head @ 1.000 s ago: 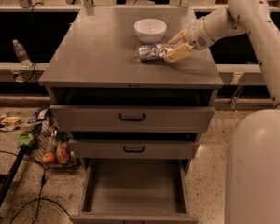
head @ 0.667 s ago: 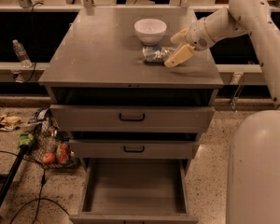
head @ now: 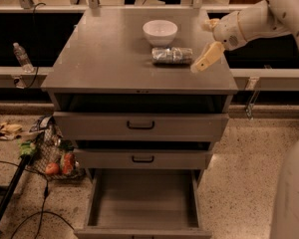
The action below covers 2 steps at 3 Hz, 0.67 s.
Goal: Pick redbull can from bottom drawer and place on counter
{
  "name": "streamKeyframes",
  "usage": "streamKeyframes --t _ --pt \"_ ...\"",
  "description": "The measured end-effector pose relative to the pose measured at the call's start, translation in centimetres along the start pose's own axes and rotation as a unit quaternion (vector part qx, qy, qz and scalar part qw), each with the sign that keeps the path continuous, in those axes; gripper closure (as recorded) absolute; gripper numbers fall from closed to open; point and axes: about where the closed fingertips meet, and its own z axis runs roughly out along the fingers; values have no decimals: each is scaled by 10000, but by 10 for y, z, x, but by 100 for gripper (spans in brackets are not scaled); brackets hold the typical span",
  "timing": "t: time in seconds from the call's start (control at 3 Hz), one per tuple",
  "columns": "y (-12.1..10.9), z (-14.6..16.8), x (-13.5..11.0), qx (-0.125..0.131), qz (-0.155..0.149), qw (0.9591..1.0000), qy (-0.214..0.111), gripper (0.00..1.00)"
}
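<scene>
The redbull can (head: 172, 55) lies on its side on the counter (head: 109, 59), just in front of a white bowl (head: 160, 32). My gripper (head: 206, 41) is open and empty at the counter's right edge, just right of the can and apart from it. One tan finger (head: 207, 58) reaches down toward the can's right end; the other sits higher, near the wrist. The bottom drawer (head: 142, 199) is pulled open at the foot of the cabinet, and its grey floor is bare.
Two shut drawer fronts with black handles (head: 140, 125) sit below the counter. A water bottle (head: 22, 57) stands on the ledge at left. A wire basket with produce (head: 52, 158) and cables lie on the floor at left. My white base (head: 294, 198) is at right.
My gripper has opened and let go of the can, then drawn back to the right. The can now lies alone on the counter.
</scene>
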Motion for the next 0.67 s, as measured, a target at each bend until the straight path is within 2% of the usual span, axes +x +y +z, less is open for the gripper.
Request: streamKeyframes --t 0.33,0.67 --pt "13 -60 -14 555 -168 9978 -328 0" --pt "19 -87 11 770 4 9967 -268 0"
